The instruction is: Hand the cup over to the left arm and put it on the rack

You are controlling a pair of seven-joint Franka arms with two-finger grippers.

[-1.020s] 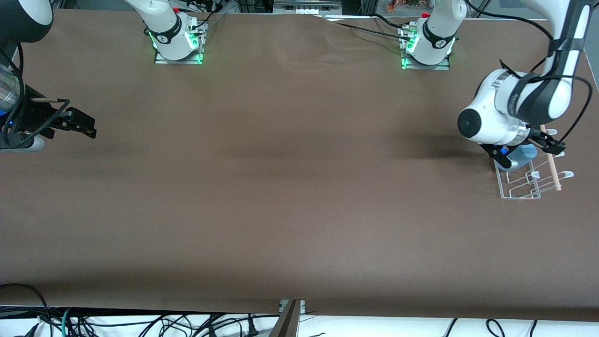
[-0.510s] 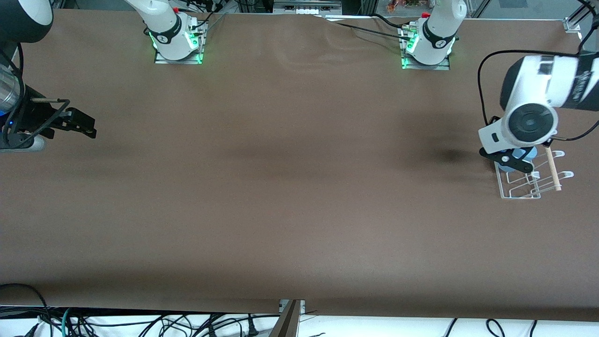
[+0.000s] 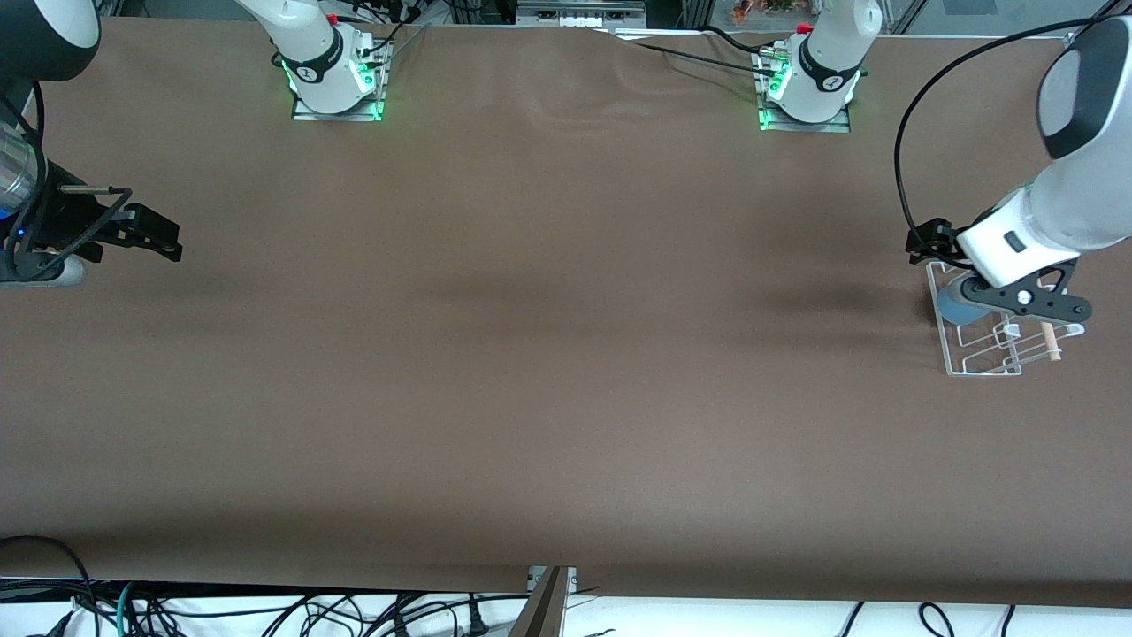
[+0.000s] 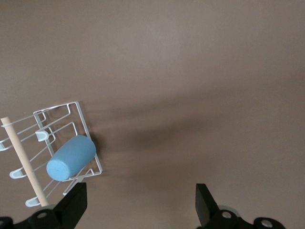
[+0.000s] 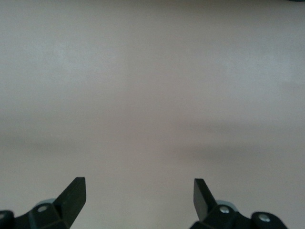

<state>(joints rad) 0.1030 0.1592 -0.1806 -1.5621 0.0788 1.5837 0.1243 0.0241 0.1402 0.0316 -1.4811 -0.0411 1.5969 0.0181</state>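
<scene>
The small light-blue tapered plastic cup (image 4: 71, 158) lies on its side on the white wire drying rack (image 4: 76, 110), wedged between the bent loops, its closed base facing the left wrist camera. It rests beside the pale wooden dowel (image 4: 24, 160) that runs along one edge of the rack. Lying across the wires likely keeps it from rolling off. The rack sits at the left arm's end of the brown table (image 3: 531, 354). Placement looks done.

The left gripper (image 4: 140, 207) hangs over the table just beside the rack, jaws spread wide, holding nothing and touching nothing. The cup is clear of both fingers (image 4: 74, 202), so it is released. In the front view the left gripper (image 3: 1030, 301) sits above the rack and partly covers the cup (image 3: 953, 305). Judging from that, the arm is free to pull away.

The right gripper (image 5: 138, 202) waits over bare table at the right arm's end, fingers wide apart and empty. The front view shows the right gripper (image 3: 155, 239) well apart from the rack.
</scene>
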